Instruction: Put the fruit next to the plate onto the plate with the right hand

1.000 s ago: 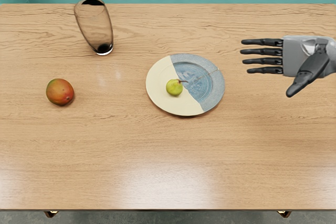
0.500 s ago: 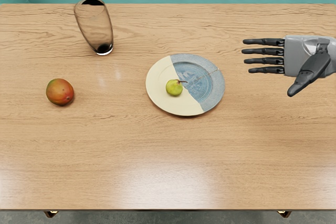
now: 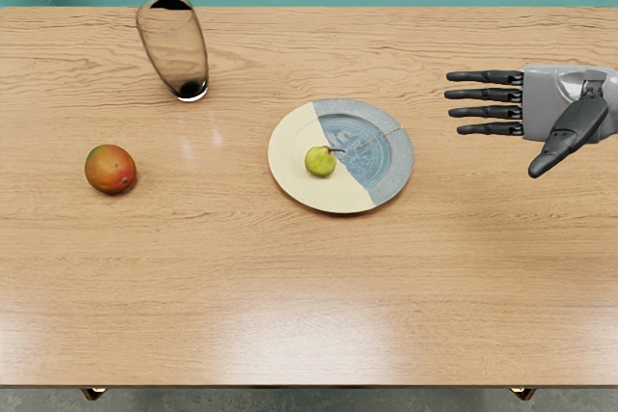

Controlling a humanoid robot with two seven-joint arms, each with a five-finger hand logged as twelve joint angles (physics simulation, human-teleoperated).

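While pear (image 3: pixel 320 162) lies on plate (image 3: pixel 290 156), stem (image 3: pixel 335 151) points right.

The right robot hand (image 3: pixel 546 103) is cut off by the right edge just behind the palm. The bench (image 3: pixel 309 287) runs out past both side edges.

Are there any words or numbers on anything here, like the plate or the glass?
No, there is nothing to read. The plate shows only a cream half and a blue patterned half, no letters. The glass vase, the green fruit, the mango, the table and the right robot hand carry no words or numbers either.
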